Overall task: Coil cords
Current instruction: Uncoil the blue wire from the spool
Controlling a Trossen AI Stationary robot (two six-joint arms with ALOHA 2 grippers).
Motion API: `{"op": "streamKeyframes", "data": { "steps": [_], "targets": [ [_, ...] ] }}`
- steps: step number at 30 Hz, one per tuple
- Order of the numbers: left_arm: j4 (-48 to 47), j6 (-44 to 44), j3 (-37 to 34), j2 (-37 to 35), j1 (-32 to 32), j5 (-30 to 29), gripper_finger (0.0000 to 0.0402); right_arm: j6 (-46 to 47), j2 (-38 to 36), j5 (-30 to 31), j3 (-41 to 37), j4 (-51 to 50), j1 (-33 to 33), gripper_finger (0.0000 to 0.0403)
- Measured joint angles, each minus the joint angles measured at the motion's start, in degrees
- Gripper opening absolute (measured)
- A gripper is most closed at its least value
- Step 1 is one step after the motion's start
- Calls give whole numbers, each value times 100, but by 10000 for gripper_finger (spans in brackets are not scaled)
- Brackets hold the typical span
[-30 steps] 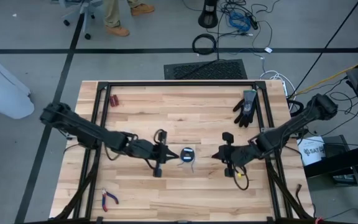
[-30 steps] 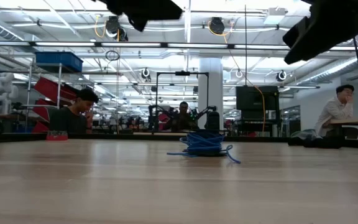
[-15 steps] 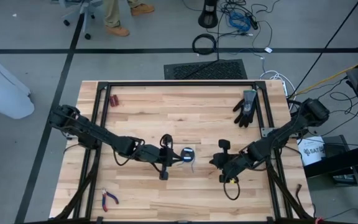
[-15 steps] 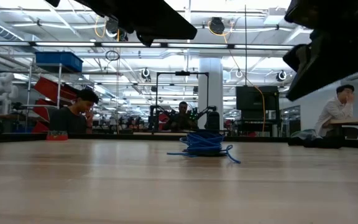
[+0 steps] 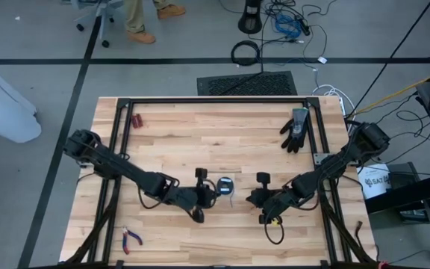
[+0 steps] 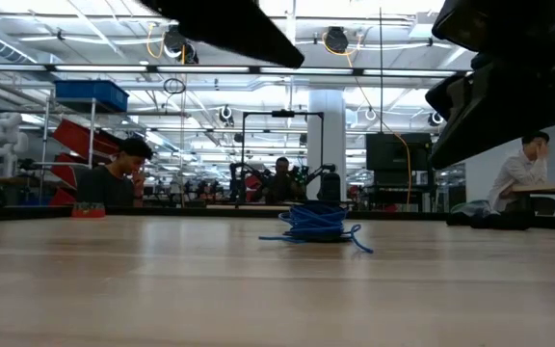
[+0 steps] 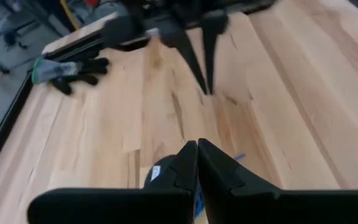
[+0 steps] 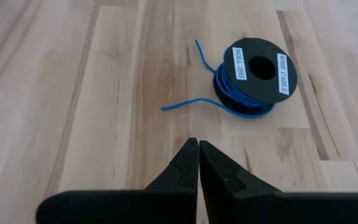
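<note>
Mid-table: blue cable spool [image 5: 225, 186]; both grippers closed beside it.

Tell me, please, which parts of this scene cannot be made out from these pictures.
- Small black spool of blue wire: in the left wrist view the shut left gripper covers most of it.
- White spool labels: too small to read in the high view.
- Blue-and-red-handled pliers: seen only in the high view, too small to show detail.
- Both arms: the low view's top edge cuts them off.

overhead view straight down, low view level across table, wrist views close, all sharing the blue cable spool [image 5: 225, 186]
</note>
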Motion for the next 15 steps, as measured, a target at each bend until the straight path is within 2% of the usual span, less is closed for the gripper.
{"op": "streamKeyframes", "data": {
  "steps": [6, 10, 15],
  "targets": [
    [28, 447, 0, 265, -99, -230, 20, 90, 2, -9, 0, -8, 30, 0],
    [-96, 462, 0, 367, -40, -584, 20, 87, 2, -11, 0, -11, 122, 0],
    [-229, 160, -2, 369, -51, -681, 20, 92, 2, -10, 0, -8, 190, 0]
  ]
}}
